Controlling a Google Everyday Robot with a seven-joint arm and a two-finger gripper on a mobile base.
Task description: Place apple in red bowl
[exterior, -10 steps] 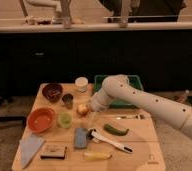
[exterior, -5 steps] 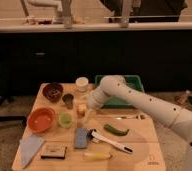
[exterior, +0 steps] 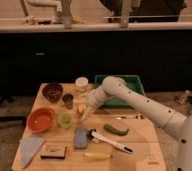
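The apple (exterior: 81,107) is a small yellowish fruit on the wooden table, just right of the pale green cup (exterior: 65,119). The red bowl (exterior: 40,119) is orange-red and sits at the table's left, apart from the apple, with the green cup between them. My gripper (exterior: 84,113) hangs at the end of the white arm, which reaches in from the right. It is right at the apple and partly covers its right side. I cannot tell whether it holds the apple.
A maroon bowl (exterior: 52,91), a dark cup (exterior: 68,100) and a white cup (exterior: 81,83) stand behind the apple. A green tray (exterior: 131,82) is at the back right. A blue sponge (exterior: 80,137), a white-handled brush (exterior: 110,142), a green vegetable (exterior: 116,130), a yellow banana-like item (exterior: 96,155), a blue cloth (exterior: 30,147) and a brown box (exterior: 54,150) lie in front.
The arm has swung left and lowered, bringing the gripper from beside the apple onto it. The apple and the bowls have not moved.
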